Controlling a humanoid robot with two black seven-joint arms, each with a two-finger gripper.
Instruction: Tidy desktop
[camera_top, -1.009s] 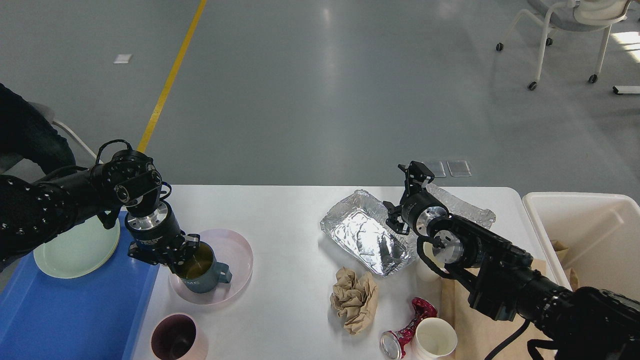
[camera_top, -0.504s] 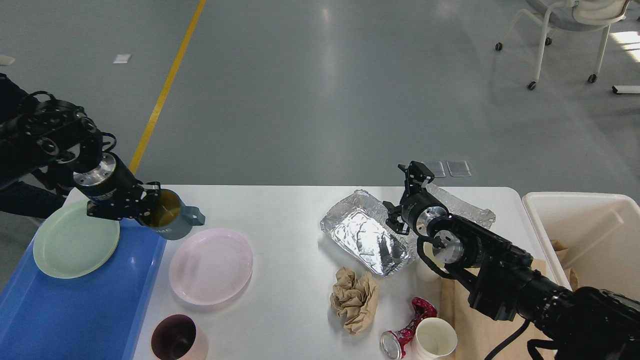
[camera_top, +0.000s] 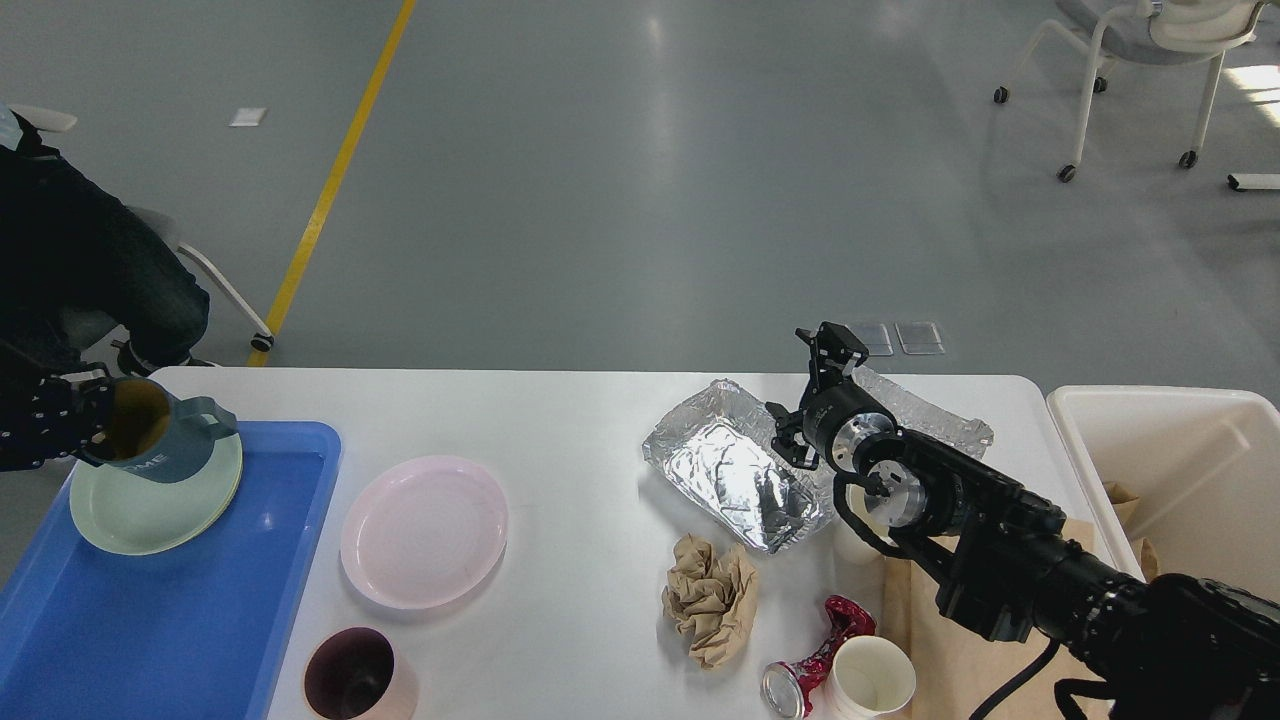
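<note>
The white desktop (camera_top: 580, 420) holds a pink plate (camera_top: 424, 530), a dark-red cup (camera_top: 350, 675), a crumpled foil tray (camera_top: 725, 475), a ball of brown paper (camera_top: 710, 595), a crushed red can (camera_top: 815, 660) and a white paper cup (camera_top: 872, 680). My left gripper (camera_top: 98, 428) at the far left edge is shut on the rim of a blue-grey mug (camera_top: 165, 450), tilted, just over the green plate (camera_top: 150, 515) in the blue tray (camera_top: 150, 630). My right gripper (camera_top: 835, 345) stands over the foil tray's far right edge; its fingers are wide open.
A cream-white bin (camera_top: 1160, 470) with some brown paper inside stands off the table's right end. A flat brown paper bag (camera_top: 920, 650) lies under my right arm. A seated person is at the far left and a wheeled chair at the back right.
My left gripper lifted the blue-grey mug off the pink plate and carried it left, to above the green plate in the blue tray. The right arm has not moved.
</note>
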